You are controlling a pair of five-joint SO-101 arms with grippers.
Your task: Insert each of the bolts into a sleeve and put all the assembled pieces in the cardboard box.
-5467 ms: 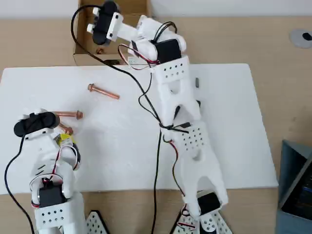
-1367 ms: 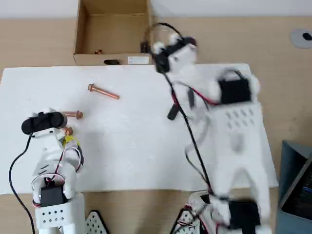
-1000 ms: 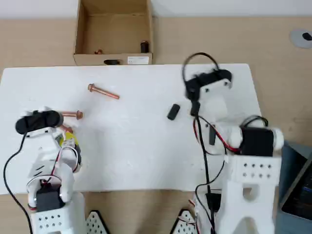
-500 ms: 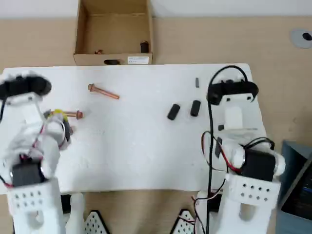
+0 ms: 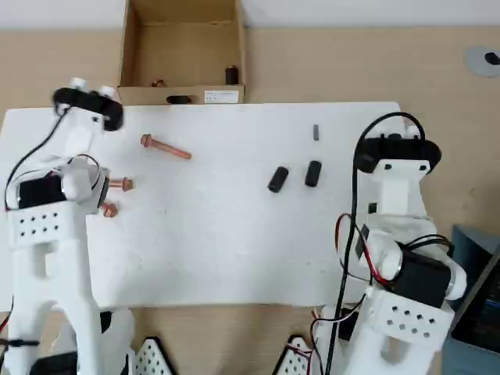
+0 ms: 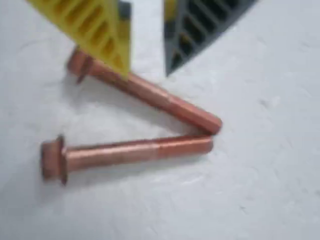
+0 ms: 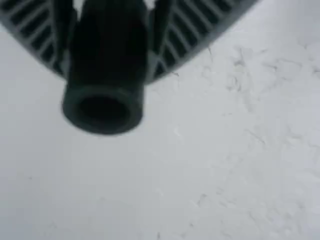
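now | left gripper (image 6: 146, 70) spread over copper bolts (image 6: 135, 150) | right gripper (image 7: 109, 65) pinching tubular sleeve (image 7: 105, 126)

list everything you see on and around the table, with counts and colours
cardboard box: one, brown, at the table's far edge behind the mat
bolts: three, copper, lying on the left part of the mat
sleeves: four, black; two lying on the mat, one in the box, one in the right pincer
copper piece: one, small, in the box
grey piece: one, small, on the mat beyond the two sleeves
mat: one, white, on the table
disc: one, grey, far right of the table
bin: one, dark grey, right edge
left pincer: yellow and black, open above two bolts
right pincer: dark, shut on a sleeve
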